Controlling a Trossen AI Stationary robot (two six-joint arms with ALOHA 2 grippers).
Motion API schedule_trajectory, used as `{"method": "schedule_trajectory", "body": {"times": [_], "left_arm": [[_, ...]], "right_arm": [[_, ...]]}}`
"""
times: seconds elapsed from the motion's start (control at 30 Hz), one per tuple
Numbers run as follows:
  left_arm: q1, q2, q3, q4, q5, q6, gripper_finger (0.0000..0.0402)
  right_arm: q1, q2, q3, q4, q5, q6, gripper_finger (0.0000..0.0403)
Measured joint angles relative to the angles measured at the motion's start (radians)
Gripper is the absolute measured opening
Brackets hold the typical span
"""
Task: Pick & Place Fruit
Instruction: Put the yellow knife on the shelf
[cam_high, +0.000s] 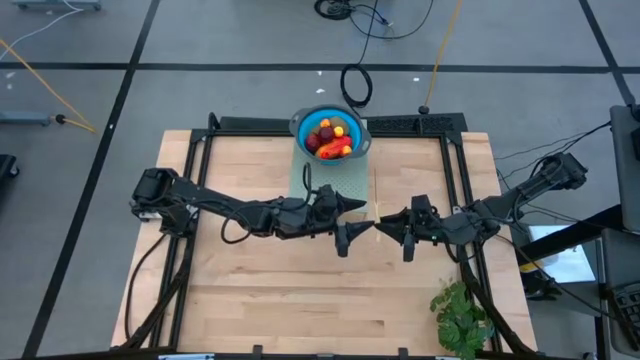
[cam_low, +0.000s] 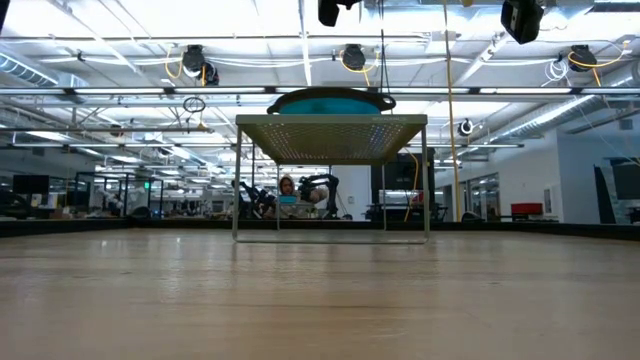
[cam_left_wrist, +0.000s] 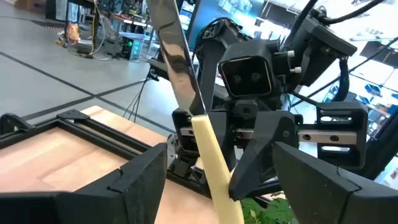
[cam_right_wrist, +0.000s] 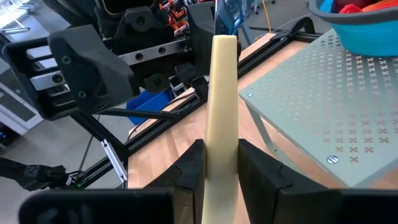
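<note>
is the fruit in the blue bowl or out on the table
In the bowl: the fruit sits piled inside the blue bowl on the perforated stand; none shows on the table.

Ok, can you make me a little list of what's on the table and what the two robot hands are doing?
fruit: piled in the blue bowl
bowl: sits on a raised perforated stand at the table's far side
knife: pale handle, blade pointing up
right gripper: shut on the knife handle
left gripper: open, fingers either side of the knife
leafy plant: near corner on the right arm's side
</note>
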Motion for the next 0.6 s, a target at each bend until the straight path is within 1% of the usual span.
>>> {"method": "schedule_trajectory", "body": {"times": [0.23,0.33,0.5,0.6], "left_arm": [[0.000,0.000,0.000,0.005,0.000,-0.033,0.0292],[0.000,0.001,0.000,0.036,0.002,-0.034,0.0292],[0.000,0.078,0.003,0.157,0.018,-0.054,0.0292],[0.004,0.104,0.016,0.163,0.032,-0.050,0.0292]], "right_arm": [[0.000,0.000,0.000,0.000,0.000,-0.002,0.0064],[0.000,0.000,0.000,0.000,0.000,-0.002,0.0066],[0.000,0.000,0.000,0.010,0.000,-0.005,0.0066],[0.000,0.000,-0.001,0.011,0.000,-0.005,0.0065]]}}
